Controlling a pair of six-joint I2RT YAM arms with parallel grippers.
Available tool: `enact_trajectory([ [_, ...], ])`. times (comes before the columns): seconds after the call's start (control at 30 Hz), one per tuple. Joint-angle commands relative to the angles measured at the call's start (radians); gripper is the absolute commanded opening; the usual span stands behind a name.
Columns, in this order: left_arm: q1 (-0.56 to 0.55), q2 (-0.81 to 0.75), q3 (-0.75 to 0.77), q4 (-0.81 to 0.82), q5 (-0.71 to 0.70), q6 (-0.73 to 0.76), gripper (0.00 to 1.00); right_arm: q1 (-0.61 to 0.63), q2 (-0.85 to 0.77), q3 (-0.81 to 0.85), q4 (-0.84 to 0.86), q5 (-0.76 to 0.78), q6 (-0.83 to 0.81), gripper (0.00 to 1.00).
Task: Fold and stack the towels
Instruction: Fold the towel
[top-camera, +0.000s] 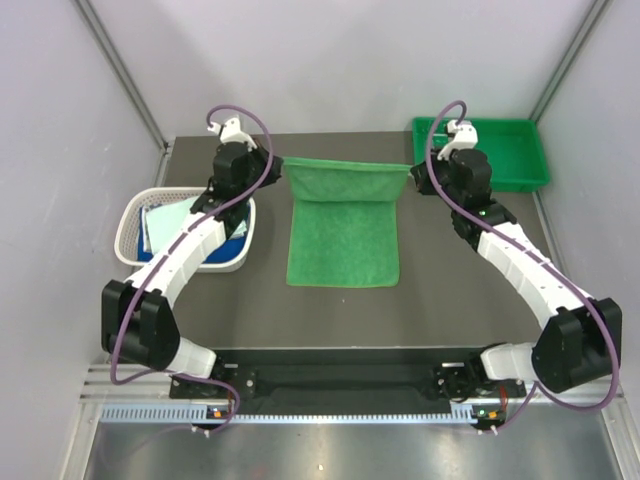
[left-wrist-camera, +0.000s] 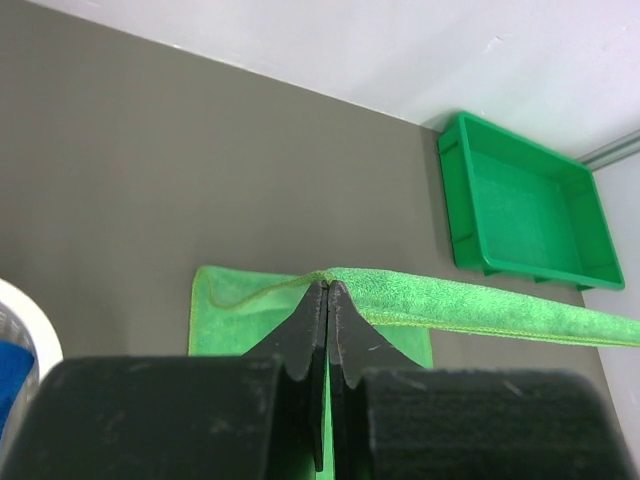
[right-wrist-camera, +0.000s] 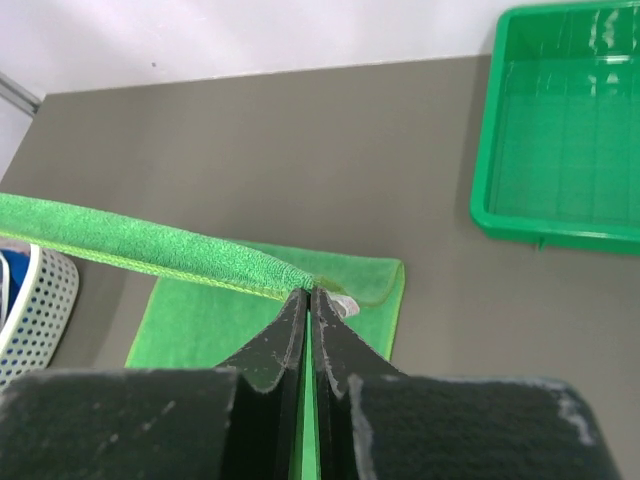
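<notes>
While the bright green towel (top-camera: 343, 235) lies mid-tabletop (top-camera: 450, 300), its far edge hangs lifted and taut between both arms, the near part flat. Left end effector (left-wrist-camera: 327, 285) clamped on the 10 o'clock corner; right end effector (right-wrist-camera: 308, 292) clamped on the 2 o'clock corner. White basket (top-camera: 130, 222) at 9 o'clock holds a blue towel (top-camera: 236, 240) and a pale towel (top-camera: 165, 225). Green tray (top-camera: 540, 165) at 1 o'clock

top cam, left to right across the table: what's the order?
white lattice basket → left end effector → green towel → right end effector → green tray
</notes>
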Motion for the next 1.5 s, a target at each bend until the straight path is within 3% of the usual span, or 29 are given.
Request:
enact_trajectory([
  [0.0, 0.012, -0.069, -0.034, 0.038, -0.04, -0.005, 0.0, 0.003, -0.054, -0.029, 0.017, 0.053, 0.0, 0.0],
  [1.0, -0.02, -0.221, -0.35, 0.062, -0.008, -0.072, 0.0, 0.034, -0.215, -0.332, 0.065, 0.058, 0.052, 0.0],
  [1.47, -0.055, -0.269, -0.494, 0.067, 0.01, -0.112, 0.0, 0.054, -0.238, -0.462, 0.048, -0.036, 0.11, 0.0],
])
